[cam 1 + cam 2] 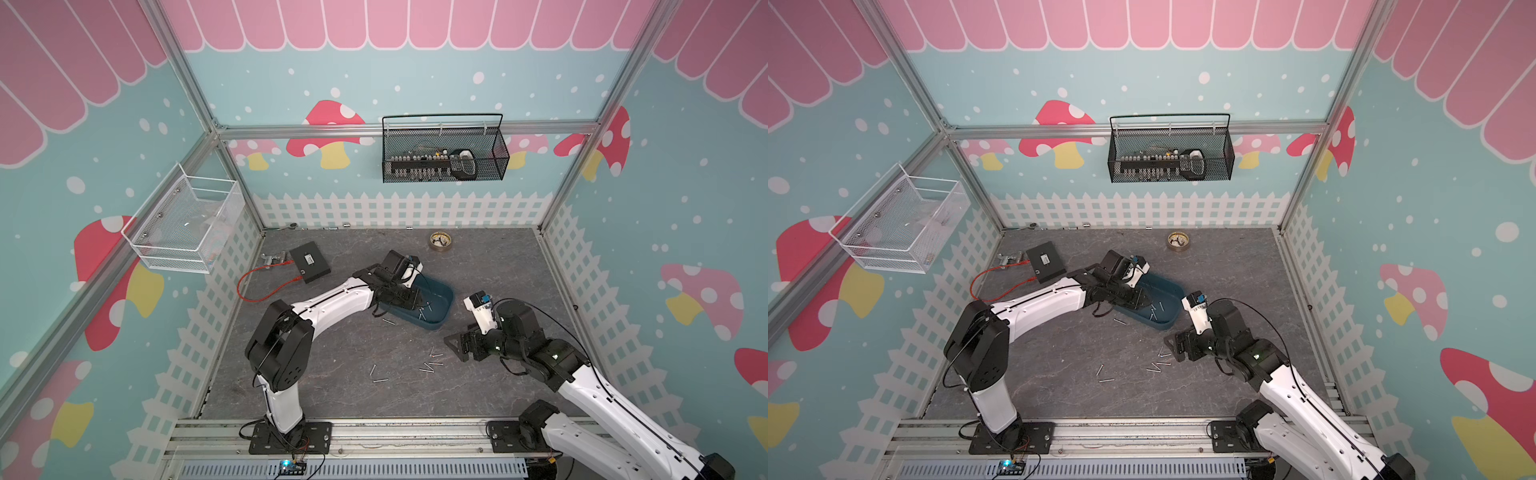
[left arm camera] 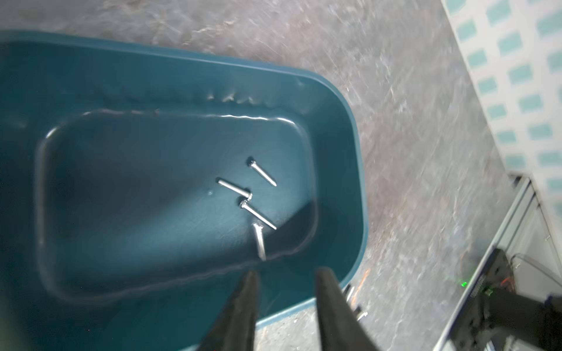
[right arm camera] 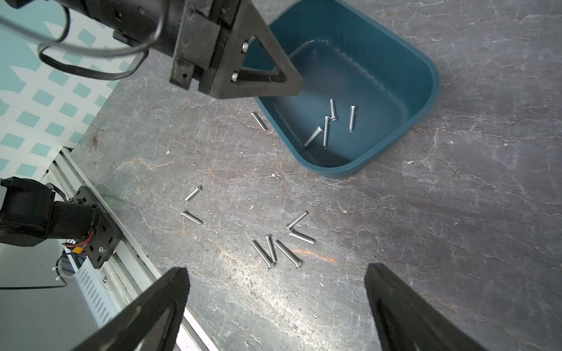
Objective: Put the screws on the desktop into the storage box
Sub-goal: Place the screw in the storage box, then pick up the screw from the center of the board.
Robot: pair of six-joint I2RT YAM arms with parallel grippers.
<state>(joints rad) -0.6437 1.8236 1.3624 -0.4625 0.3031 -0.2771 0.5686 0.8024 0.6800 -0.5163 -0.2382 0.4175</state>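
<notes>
Left gripper [image 2: 287, 273] hangs over the end of the dark teal storage box [image 2: 360, 188] nearest its own arm, jaws parted with nothing between them; the spot looks chosen so that a screw falls inside the low walls and not on the rim. Four screws [image 3: 326, 130] lie on the box floor, one tilted against the wall below the fingertips. Right gripper [image 3: 276, 270] hovers above the grey veined desktop [image 3: 456, 212], jaws spread wide and empty, over a cluster of five screws [image 3: 275, 250]; the stance reads as lining up the next pick. Several of the five touch or cross, so taking one alone may be fiddly. Two more screws [image 3: 192, 206] lie apart, toward the left arm's base; a single screw [image 3: 259, 121] rests just beside the box's outer wall, with little room for a finger on that side. Eight appear left to collect. Bare desktop surrounds the cluster; the box's other end stands free of the left gripper, judged room enough for the right arm to drop there. The black flat box [image 1: 309, 262] and tape roll [image 1: 440, 241] sit well apart, toward the back wall.
</notes>
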